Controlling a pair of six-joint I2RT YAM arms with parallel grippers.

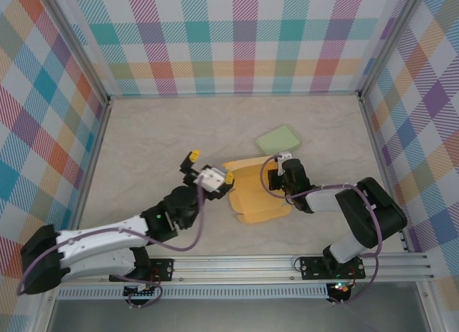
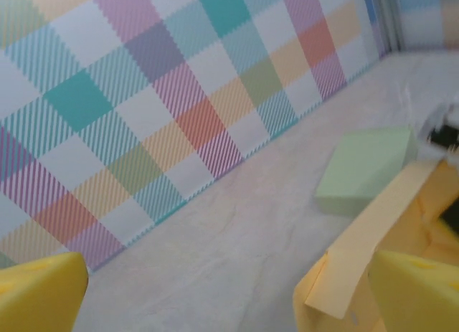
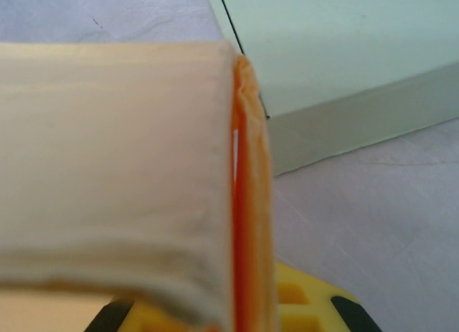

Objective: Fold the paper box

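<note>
The paper box [image 1: 257, 196] is an orange-yellow card sheet lying flat in mid table, its far walls partly raised. My left gripper [image 1: 210, 167] stands open at the box's left edge, yellow fingertips [image 1: 191, 158] spread wide and holding nothing. In the left wrist view the left gripper [image 2: 229, 296] has bare table between its fingertips [image 2: 39, 292], and a raised flap of the paper box [image 2: 373, 231] is just inside the right one. My right gripper [image 1: 282, 172] is at the box's far right wall. Seen from the right wrist, the right gripper [image 3: 247, 303] is shut on the folded wall of the paper box [image 3: 115, 167].
A pale green folded box [image 1: 278, 139] lies just beyond the orange sheet, also visible as the green box [image 2: 366, 167] and the green box [image 3: 344, 45]. Chequered walls [image 1: 244, 38] enclose the table on three sides. A metal rail [image 1: 287, 264] runs along the near edge.
</note>
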